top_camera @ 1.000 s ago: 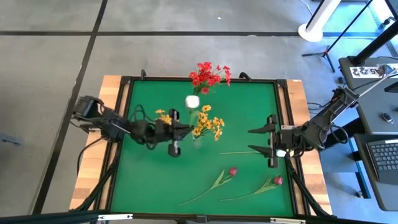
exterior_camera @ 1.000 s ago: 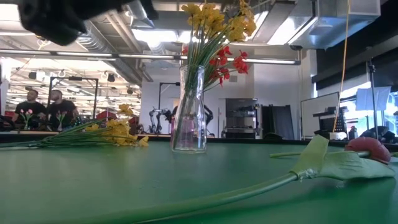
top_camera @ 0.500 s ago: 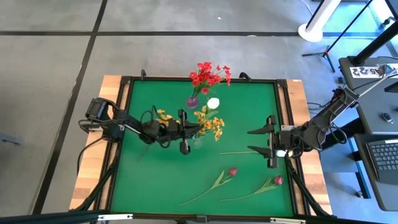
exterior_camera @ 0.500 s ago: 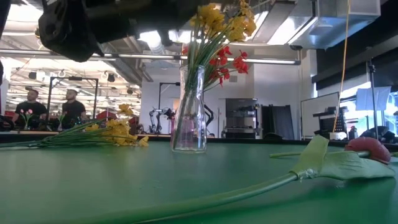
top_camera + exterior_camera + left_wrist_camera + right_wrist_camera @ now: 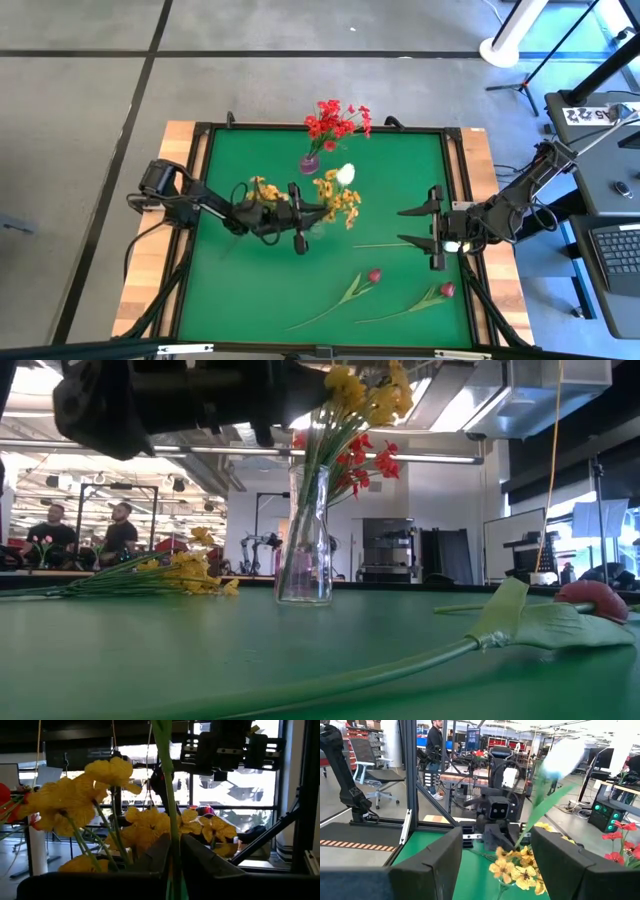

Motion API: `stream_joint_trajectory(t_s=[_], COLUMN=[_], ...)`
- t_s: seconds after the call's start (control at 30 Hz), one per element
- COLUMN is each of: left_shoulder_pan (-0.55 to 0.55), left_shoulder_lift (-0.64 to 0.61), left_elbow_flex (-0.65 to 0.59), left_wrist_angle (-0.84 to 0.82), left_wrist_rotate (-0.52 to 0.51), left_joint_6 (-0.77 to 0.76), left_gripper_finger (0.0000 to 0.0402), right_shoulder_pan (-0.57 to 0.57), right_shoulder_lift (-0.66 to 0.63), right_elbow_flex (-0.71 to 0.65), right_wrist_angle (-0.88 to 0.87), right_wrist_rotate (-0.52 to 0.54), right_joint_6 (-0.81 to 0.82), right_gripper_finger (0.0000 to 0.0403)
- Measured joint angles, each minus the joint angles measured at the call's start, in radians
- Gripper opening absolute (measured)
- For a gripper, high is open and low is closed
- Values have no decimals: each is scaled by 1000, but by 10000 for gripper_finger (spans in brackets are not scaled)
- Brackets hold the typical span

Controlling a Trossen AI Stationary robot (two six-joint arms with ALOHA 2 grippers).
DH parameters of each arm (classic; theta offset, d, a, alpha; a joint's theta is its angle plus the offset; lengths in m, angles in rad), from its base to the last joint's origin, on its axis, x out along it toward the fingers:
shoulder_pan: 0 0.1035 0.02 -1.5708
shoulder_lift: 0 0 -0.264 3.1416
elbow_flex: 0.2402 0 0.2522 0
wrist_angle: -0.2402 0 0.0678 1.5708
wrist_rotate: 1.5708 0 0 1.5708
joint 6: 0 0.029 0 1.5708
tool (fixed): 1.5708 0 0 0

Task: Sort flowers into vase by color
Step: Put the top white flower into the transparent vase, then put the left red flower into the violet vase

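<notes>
My left gripper (image 5: 318, 211) reaches in from the table's left, over the clear glass vase (image 5: 318, 229) of yellow-orange flowers (image 5: 340, 200), and is shut on a white-bud flower (image 5: 345, 173). A second vase (image 5: 309, 163) near the far edge holds red blooms (image 5: 338, 120). Another yellow-orange bunch (image 5: 262, 188) lies flat on the mat under the left arm. Two dark-red buds (image 5: 374, 275) (image 5: 447, 290) lie near the near edge. My right gripper (image 5: 400, 226) waits open at the right side, facing the vase. In the low view, the left arm (image 5: 150, 400) hangs above the glass vase (image 5: 305, 540). My left gripper pinches the white flower's green stem (image 5: 170, 840) between its two fingers (image 5: 200, 862), coming level from the table's left and lying across the stem. The flower is lifted clear, and its bud (image 5: 345, 173) leans to the right and far side above the yellow blooms.
A bare green stem (image 5: 385, 245) lies on the mat just in front of my right gripper. The green mat has a raised dark frame (image 5: 455, 180) with wooden table edges outside. People stand in the room beyond the far edge (image 5: 120, 535).
My left gripper has moved toward the table's right, over the glass vase, staying shut on the white flower. The white bud has swung right, from beside the red-flower vase to above the yellow blooms. My right arm has kept still.
</notes>
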Motion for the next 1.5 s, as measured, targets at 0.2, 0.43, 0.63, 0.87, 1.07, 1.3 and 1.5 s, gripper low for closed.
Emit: stream_joint_trajectory(t_s=[0.2, 0.43, 0.63, 0.87, 1.07, 1.3, 1.5], left_shoulder_pan=[-96, -252, -418, -506, -507, -496, -464], left_shoulder_lift=[-88, -273, -438, -255, 7, 203, 340], left_elbow_flex=[0, 0, 0, 61, 321, 641, 803], left_wrist_angle=[-189, -529, -786, -911, -1001, -1409, -1497], left_wrist_rotate=[-263, -488, -360, -264, -189, -190, -134], left_joint_6=[7, -89, -369, -670, -655, -700, -721], left_gripper_finger=[91, 161, 196, 196, 196, 196, 196], right_shoulder_pan=[0, 0, 0, 0, 0, 0, 0], right_shoulder_lift=[0, 0, -5, -42, -76, -92, -91], right_elbow_flex=[0, 0, 0, 0, 0, 0, 0], right_wrist_angle=[0, 0, 0, 0, 0, 0, -6], right_wrist_rotate=[0, 0, 0, 37, 46, 116, 129], right_joint_6=[9, 10, 1, -23, -23, -23, -1], right_gripper_finger=[232, 232, 232, 232, 232, 232, 232])
